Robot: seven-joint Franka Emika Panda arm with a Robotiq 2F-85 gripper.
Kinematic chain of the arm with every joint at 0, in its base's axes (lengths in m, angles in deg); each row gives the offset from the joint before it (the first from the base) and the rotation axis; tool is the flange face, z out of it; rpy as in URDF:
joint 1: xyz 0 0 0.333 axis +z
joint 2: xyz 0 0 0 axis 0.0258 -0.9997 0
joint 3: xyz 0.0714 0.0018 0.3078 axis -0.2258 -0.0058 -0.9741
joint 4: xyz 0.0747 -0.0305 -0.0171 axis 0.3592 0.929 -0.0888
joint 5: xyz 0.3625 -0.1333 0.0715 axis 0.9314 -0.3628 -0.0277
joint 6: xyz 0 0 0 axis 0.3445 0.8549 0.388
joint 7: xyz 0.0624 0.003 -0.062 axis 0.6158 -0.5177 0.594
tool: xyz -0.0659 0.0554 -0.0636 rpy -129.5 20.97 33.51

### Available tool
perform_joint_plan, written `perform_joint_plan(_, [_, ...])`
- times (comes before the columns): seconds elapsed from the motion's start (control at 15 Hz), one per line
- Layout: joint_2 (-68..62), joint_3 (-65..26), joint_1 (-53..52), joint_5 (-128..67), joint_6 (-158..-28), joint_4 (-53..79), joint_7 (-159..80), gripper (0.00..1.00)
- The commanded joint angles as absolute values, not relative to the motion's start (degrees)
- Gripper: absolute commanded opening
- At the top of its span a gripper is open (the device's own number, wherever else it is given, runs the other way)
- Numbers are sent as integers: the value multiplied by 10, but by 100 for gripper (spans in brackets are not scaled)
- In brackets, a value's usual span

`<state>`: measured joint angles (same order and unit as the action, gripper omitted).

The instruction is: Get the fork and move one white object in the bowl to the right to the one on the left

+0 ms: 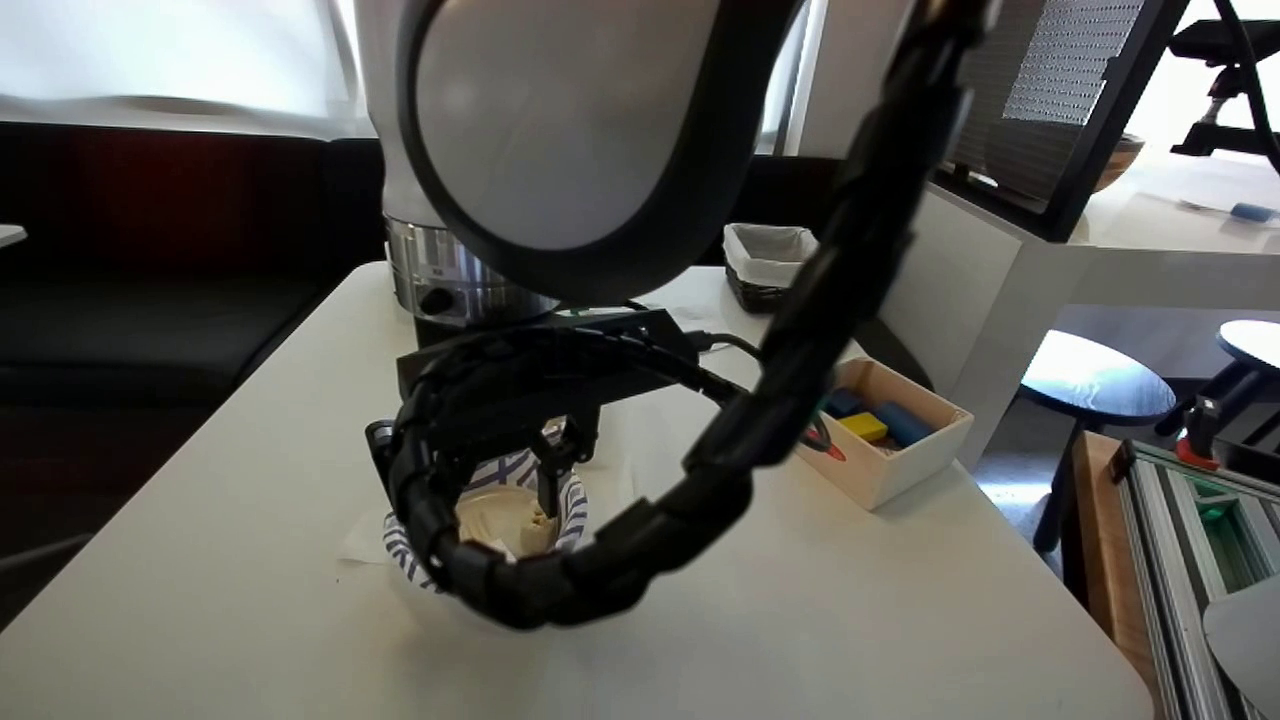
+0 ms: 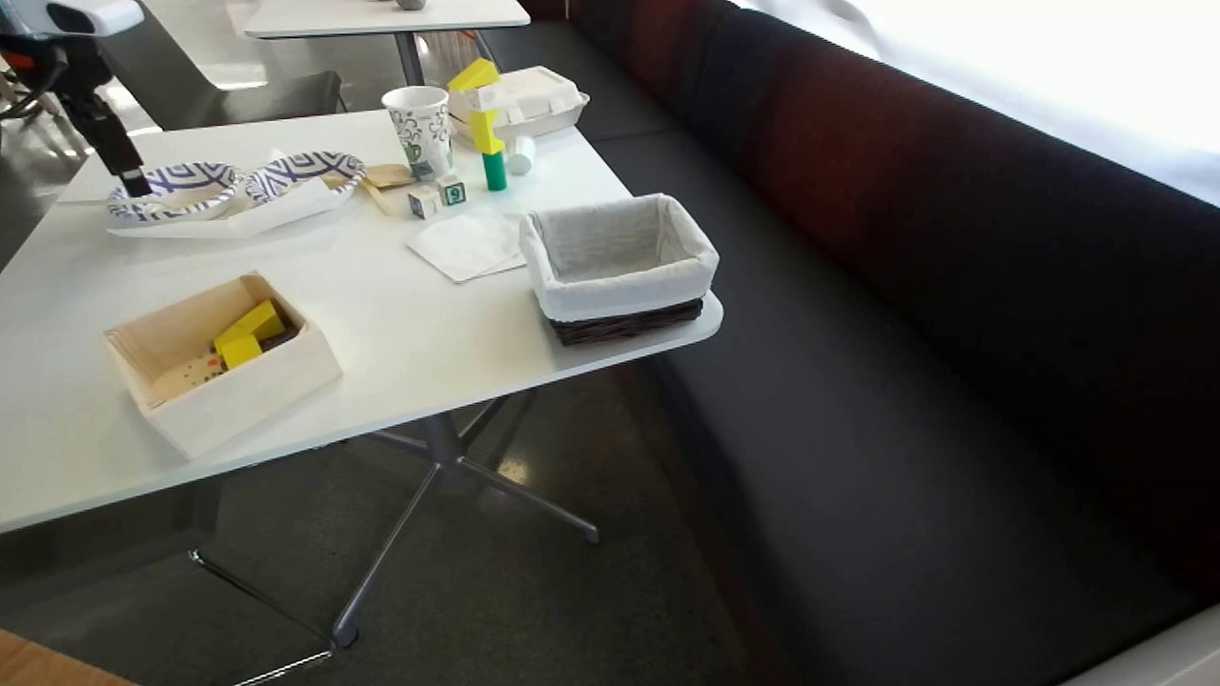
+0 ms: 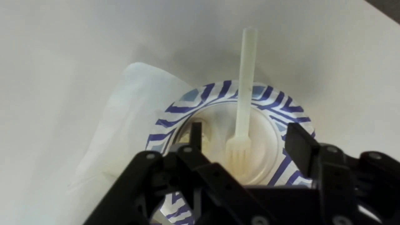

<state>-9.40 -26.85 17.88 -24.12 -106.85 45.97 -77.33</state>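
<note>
Holding nothing, your claw (image 3: 244,134) hung over the bowl (image 3: 289,107), its fingers (image 3: 196,134) spread wide, one to each side of the fork (image 3: 246,78) in the wrist view. The fork's tines lay inside the bowl, while the handle reached out past the rim. A pale lump (image 3: 205,143) showed beside the tines, partly behind a finger.

That finger was your likeliest trouble: lowered as it stood, it could have squashed the lump or shoved it aside. The fork looked slim and slick, so an off-centre pinch might have let it swivel, and a grip close to the tines would have left you little room to scoop. The bowl looked light; a finger snagging its rim could have tipped it or dragged it over the paper (image 3: 122,103) into the second bowl (image 2: 303,170), just beside it in an exterior view.

Beyond, the white table (image 2: 410,333) carried a cup (image 2: 420,133), letter cubes (image 2: 425,201) and a takeout box (image 2: 534,100), an open crate (image 2: 257,395) with yellow blocks (image 2: 243,348), and a cloth-lined basket (image 2: 620,297) near a corner. Further off ran a dark bench (image 2: 886,457) below a bright white covering (image 1: 170,60), and in an exterior view round stools (image 1: 1090,370) stood near a low wall (image 1: 965,290).
</note>
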Motion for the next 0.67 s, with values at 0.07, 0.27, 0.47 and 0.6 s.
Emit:
perform_joint_plan(0.07, [-87,-264,184,-250,-1092,479,-797,33])
perform_joint_plan(0.27, [-91,-264,183,-249,-1100,481,-799,37])
perform_joint_plan(0.47, [-95,-266,182,-246,-1102,478,-800,49])
perform_joint_plan(0.6, [-98,-267,181,-245,-1102,476,-798,61])
